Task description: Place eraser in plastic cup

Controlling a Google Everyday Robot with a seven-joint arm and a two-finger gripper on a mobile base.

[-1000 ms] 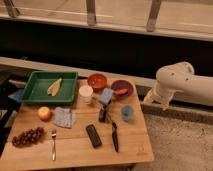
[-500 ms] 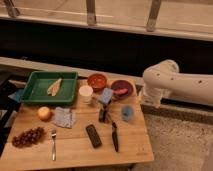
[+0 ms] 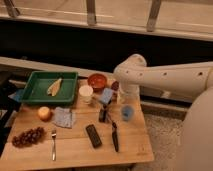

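Observation:
The eraser (image 3: 93, 135), a flat dark block, lies on the wooden table (image 3: 75, 152) near the front middle. The slim black-handled knife (image 3: 114, 137) lies just right of it. The small light-blue plastic cup (image 3: 128, 112) stands upright at the right side of the table. My white arm (image 3: 165, 77) reaches in from the right and bends down at the elbow. My gripper (image 3: 124, 100) is at its lower end, over the table's back right, just behind the cup and well away from the eraser.
A green tray (image 3: 35, 92) sits at the back left. A red-orange bowl (image 3: 97, 80), a white cup (image 3: 86, 92), a light-blue sponge (image 3: 106, 95) and a small dark object (image 3: 102, 115) stand mid-table. An orange fruit (image 3: 44, 113), a cloth (image 3: 64, 117), grapes (image 3: 27, 136) and a fork (image 3: 53, 145) lie on the left.
My arm has swung left, from beside the table to over its back right corner. The objects on the table have not moved.

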